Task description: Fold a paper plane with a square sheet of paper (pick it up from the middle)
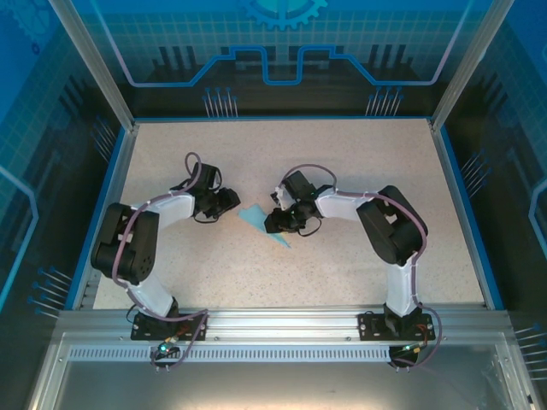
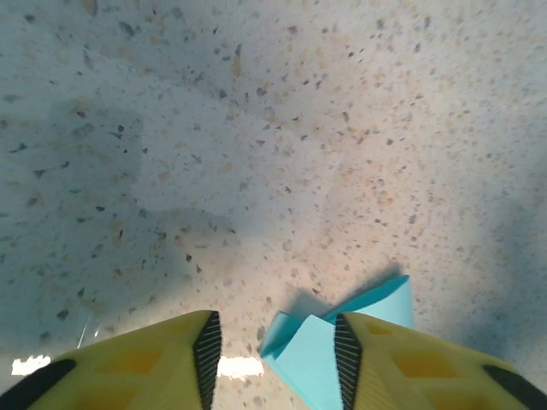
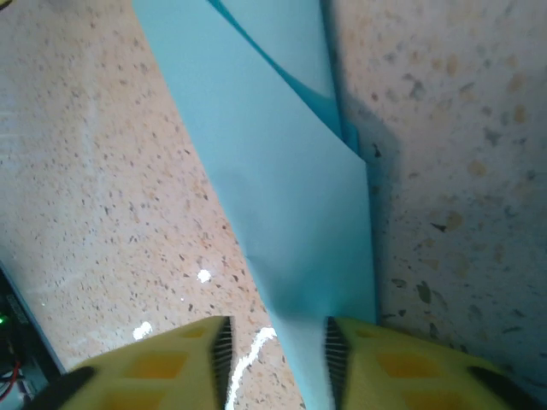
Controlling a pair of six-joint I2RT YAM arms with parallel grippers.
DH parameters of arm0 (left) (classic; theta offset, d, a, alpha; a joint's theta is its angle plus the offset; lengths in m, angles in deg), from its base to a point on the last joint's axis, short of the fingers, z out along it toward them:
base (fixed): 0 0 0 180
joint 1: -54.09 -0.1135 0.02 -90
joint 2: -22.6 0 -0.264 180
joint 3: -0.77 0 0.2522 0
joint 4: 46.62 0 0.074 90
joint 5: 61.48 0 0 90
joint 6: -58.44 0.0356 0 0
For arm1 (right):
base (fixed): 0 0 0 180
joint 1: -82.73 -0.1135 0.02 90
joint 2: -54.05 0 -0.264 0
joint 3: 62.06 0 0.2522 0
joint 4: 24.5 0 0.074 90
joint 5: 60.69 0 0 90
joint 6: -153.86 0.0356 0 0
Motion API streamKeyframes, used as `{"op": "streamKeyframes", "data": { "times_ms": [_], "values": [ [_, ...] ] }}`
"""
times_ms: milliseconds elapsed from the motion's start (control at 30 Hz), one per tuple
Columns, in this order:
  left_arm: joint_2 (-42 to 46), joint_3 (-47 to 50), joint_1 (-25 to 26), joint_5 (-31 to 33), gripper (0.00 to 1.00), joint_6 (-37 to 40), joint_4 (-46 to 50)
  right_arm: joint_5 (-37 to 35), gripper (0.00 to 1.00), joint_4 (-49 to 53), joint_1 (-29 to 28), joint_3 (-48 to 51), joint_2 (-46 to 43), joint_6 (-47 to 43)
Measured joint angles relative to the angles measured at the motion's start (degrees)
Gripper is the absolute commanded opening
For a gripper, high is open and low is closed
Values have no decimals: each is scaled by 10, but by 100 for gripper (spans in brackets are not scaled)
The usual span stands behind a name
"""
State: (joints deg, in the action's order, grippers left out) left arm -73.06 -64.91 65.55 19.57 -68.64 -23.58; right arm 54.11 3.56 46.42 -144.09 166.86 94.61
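Yellow-fingered, both stand parted, holding nothing: left gripper (image 2: pixel 275 350) beside the paper plane (image 2: pixel 380 301), right gripper (image 3: pixel 276 346) straddling its narrow end.

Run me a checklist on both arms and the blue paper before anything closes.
1. Left gripper fingers apart: ok.
2. Right gripper fingers apart: ok.
3. Folded paper in the right gap: ok, its narrow end runs between the fingers.
4. Folded paper in the left gap: ok, a corner sits beside one finger.
5. Folded paper resting on the table: ok.
6. Folds lying flat: cannot tell.
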Motion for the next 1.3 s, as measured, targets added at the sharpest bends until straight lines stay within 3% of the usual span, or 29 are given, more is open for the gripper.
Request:
{"op": "streamKeyframes", "data": {
  "times_ms": [167, 367, 600, 833, 1067, 1300],
  "values": [
    [59, 4, 37, 31, 70, -3, 37, -55, 75, -33, 1, 40, -90, 9],
    [99, 4, 123, 86, 78, -10, 88, -147, 93, -61, 18, 122, -208, 11],
    [100, -12, 215, 169, 79, -67, 143, -219, 99, -71, 56, 211, -259, 20],
    [-1, -151, 285, 277, 83, -106, 236, -247, 99, -83, 79, 253, -283, 37],
    [-111, -257, 313, 334, 78, -111, 306, -252, 99, -94, 113, 268, -309, 42],
    [-155, -289, 315, 358, 54, -126, 359, -255, 99, -94, 120, 281, -314, 43]
  ]
}}
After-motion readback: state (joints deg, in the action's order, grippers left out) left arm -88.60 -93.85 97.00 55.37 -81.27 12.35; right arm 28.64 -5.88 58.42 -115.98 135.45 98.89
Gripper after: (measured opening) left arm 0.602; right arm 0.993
